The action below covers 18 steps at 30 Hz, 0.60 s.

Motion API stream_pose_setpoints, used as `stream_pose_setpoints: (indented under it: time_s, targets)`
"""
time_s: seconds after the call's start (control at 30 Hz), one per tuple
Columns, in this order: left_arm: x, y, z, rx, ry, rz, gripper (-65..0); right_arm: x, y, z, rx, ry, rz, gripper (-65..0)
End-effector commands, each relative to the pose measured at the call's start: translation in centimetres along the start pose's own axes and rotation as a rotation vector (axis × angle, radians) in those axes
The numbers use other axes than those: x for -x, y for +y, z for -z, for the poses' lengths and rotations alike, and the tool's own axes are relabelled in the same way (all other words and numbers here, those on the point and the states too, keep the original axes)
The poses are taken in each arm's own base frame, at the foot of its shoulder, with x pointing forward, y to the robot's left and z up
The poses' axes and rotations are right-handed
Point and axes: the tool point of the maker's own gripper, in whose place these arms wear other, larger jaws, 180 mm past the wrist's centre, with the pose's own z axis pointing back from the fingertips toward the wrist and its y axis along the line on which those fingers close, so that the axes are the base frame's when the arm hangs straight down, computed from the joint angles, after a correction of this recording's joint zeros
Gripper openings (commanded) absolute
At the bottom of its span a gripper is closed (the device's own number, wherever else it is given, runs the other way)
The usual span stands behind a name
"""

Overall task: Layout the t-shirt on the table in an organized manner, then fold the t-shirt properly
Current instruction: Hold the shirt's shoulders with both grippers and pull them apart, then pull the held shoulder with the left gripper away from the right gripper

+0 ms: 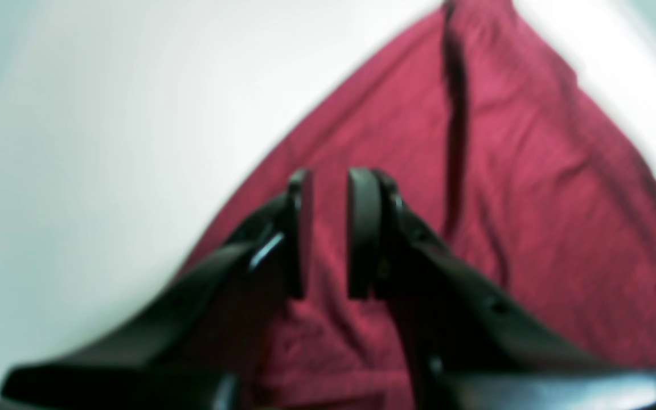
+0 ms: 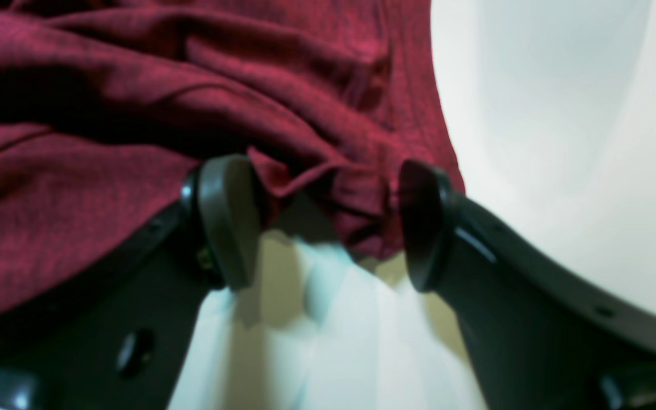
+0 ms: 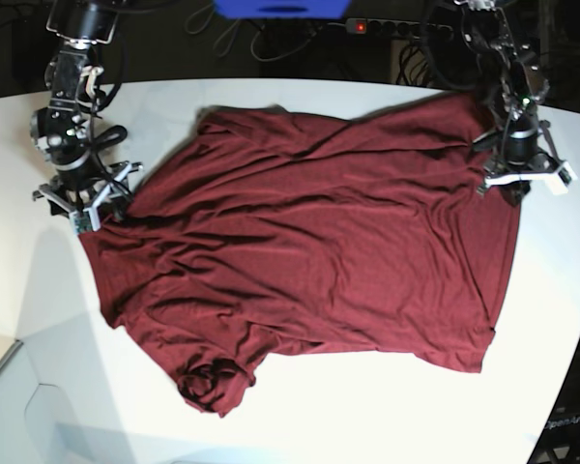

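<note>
The dark maroon t-shirt (image 3: 319, 242) lies spread and wrinkled across the white table (image 3: 367, 406), with one sleeve bunched at the front (image 3: 213, 382). My left gripper (image 3: 515, 188) hovers over the shirt's right edge. In the left wrist view its fingers (image 1: 299, 228) stand a narrow gap apart, with only the t-shirt (image 1: 521, 171) below them and the table (image 1: 106, 142) beside it. My right gripper (image 3: 89, 208) is at the shirt's left corner. It (image 2: 322, 176) is wide open, and a folded edge of the t-shirt (image 2: 106, 114) reaches between its pads above the table (image 2: 561, 114).
A blue object (image 3: 280, 8), a power strip with a red light (image 3: 367, 26) and cables lie behind the table's far edge. The table's curved edge runs close to the shirt on the right (image 3: 575, 290). A lower grey panel (image 3: 19, 406) sits at the front left.
</note>
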Motion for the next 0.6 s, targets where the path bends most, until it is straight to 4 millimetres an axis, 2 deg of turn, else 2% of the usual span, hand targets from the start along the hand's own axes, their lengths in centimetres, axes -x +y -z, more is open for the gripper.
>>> stream_pose_setpoints:
  time_s: [0.0, 0.07, 0.17, 0.27, 0.37, 0.57]
  targets:
    - [-1.1, 0.0, 0.3, 0.003, -0.036, 0.011, -54.1, -0.5, -0.8, -0.1, 0.020, -0.011, -0.012, -26.9]
    - [-0.5, 0.5, 0.9, -0.013, -0.017, 0.004, -51.8, -0.6, -0.7, -0.1, 0.019, -0.011, -0.013, -26.9]
    - [0.3, 1.1, 1.1, -0.028, 0.003, 0.000, -42.0, -0.6, -0.7, -0.1, 0.019, -0.011, -0.013, -26.9]
    - [0.1, 1.3, 1.1, -0.031, 0.001, 0.004, -33.8, -0.6, -0.7, -0.1, 0.019, -0.011, -0.013, -26.9]
    - [-0.3, 1.4, 1.3, -0.027, -0.002, 0.024, -34.6, -0.6, -0.7, -0.1, 0.019, -0.011, -0.013, -26.9]
    - [-0.6, 1.3, 1.4, -0.021, -0.007, 0.027, -41.0, -0.6, -0.7, -0.1, 0.019, -0.011, -0.013, -26.9]
